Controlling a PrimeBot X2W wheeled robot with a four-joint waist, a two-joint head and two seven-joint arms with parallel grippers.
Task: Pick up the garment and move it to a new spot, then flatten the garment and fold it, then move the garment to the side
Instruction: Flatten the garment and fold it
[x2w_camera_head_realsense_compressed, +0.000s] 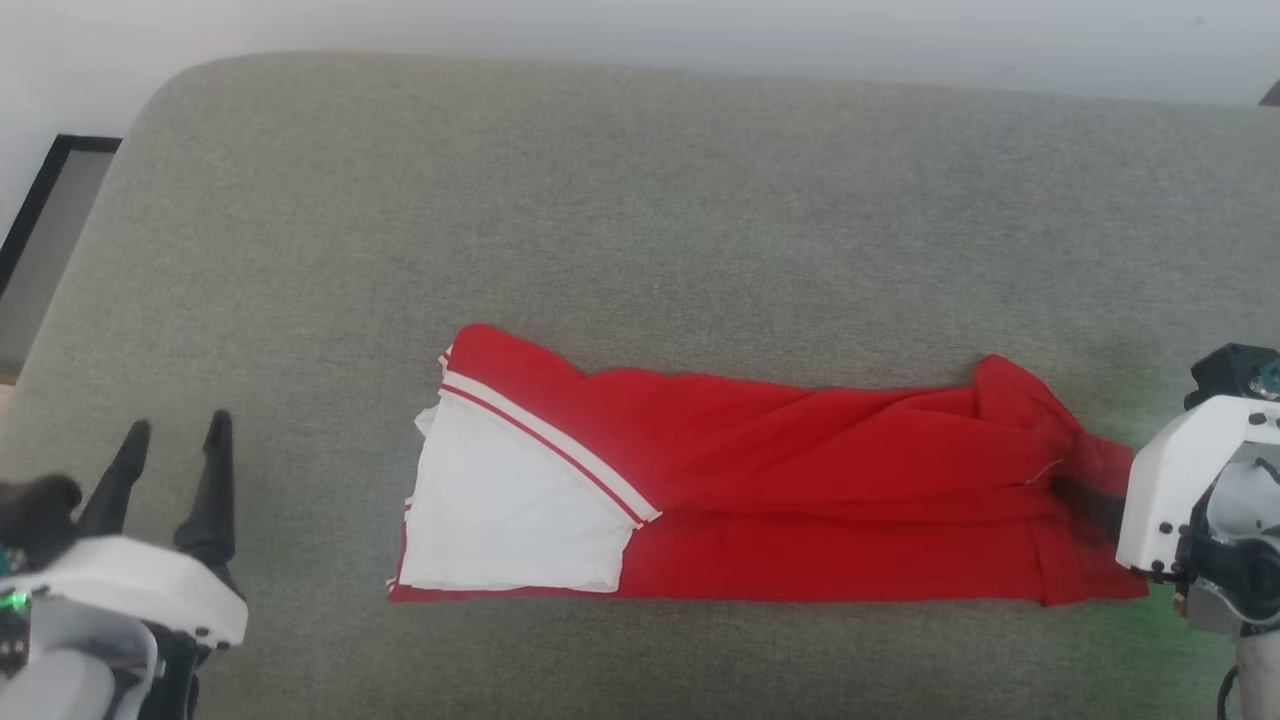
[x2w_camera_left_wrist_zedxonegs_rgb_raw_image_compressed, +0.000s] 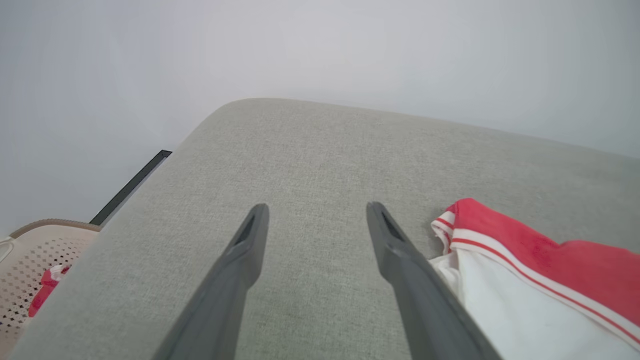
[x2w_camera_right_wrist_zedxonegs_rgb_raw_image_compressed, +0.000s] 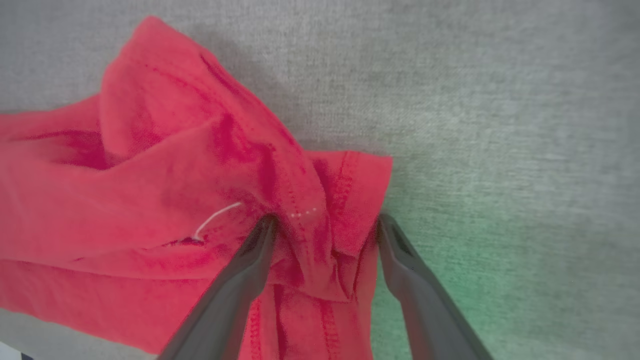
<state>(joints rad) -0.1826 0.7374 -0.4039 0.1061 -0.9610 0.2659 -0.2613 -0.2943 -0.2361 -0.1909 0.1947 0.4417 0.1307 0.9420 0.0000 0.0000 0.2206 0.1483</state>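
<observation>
Head view, starting at the far left: a black-framed panel (x2w_camera_head_realsense_compressed: 45, 195) stands off the left edge of the grey fabric-covered worktop (x2w_camera_head_realsense_compressed: 640, 200). The left wrist view also catches a pale perforated basket (x2w_camera_left_wrist_zedxonegs_rgb_raw_image_compressed: 30, 250) down beside that edge, with something red inside. The left gripper (x2w_camera_head_realsense_compressed: 178, 428) hovers over bare fabric at the lower left, fingers pointing away from the robot and spread wide with nothing between them, well clear of the garment (x2w_camera_head_realsense_compressed: 800, 480). The garment lies across the middle and right of the worktop as a long, rumpled red strip, its white sleeve (x2w_camera_head_realsense_compressed: 500, 510) folded on top at the left end. At the right end the right gripper (x2w_camera_right_wrist_zedxonegs_rgb_raw_image_compressed: 326, 220) reaches in from the side, fingers spread, straddling a bunched red fold near the stitched hem without squeezing it. A green glow tints the worktop beside it.
</observation>
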